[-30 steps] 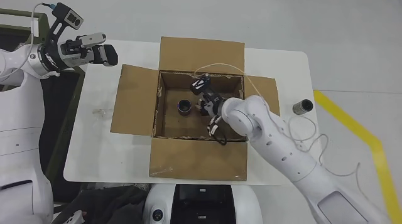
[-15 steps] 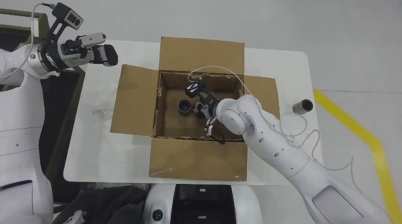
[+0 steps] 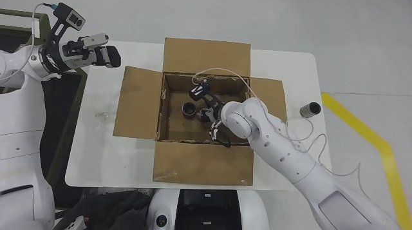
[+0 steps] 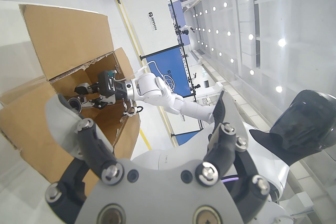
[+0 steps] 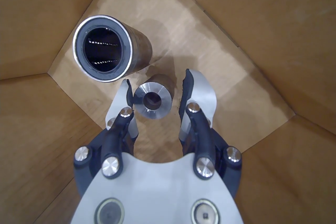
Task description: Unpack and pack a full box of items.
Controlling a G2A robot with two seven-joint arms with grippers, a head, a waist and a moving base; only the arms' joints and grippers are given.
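Box (image 3: 136, 103): flaps open, on the table (image 3: 96, 153).
Small cylinder (image 5: 153, 101): upright on the floor inside, between the right gripper (image 5: 157, 86) jaws, which are spread, not clamped.
Large cylinder (image 5: 105, 47): just beside.
Left gripper (image 4: 139, 107): spread, empty.

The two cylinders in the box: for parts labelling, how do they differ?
The large cylinder is far wider than the small cylinder. The large cylinder's end is dark-ringed; the small cylinder's is bare bevelled metal. The open right gripper brackets the small cylinder; the large cylinder stands free. Both are hollow, on end.
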